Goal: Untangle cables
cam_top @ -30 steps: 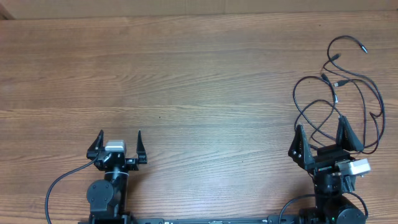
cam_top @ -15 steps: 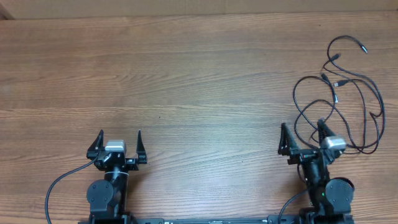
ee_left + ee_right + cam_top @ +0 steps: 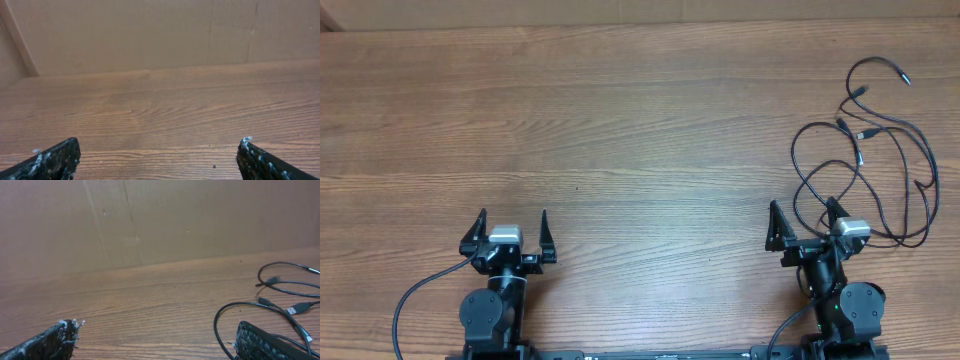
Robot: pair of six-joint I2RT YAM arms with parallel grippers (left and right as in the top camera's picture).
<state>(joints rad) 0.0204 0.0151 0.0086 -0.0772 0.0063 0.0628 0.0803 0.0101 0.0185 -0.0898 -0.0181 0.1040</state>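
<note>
Overhead, the cables [image 3: 865, 150] lie in loose, overlapping loops at the right of the wooden tabletop [image 3: 640, 120], with their plugs toward the far edge. The right fingers [image 3: 775, 225] are spread wide and empty, one tip over the nearest loop, well above it. The left fingers [image 3: 480, 228] also gape empty, well apart from the cables. A cardboard wall [image 3: 150, 220] backs the tabletop.

Table [image 3: 640, 130]: brown wood-grain top, grain running left to right, filling nearly the whole overhead view. One small dark speck [image 3: 576, 187] sits on the table, towards its near edge and left of centre. Wall [image 3: 150, 35]: plain tan panel standing upright along the table's far edge, with faint vertical seams. Its joint with the table shows as a straight line in both wrist views.
</note>
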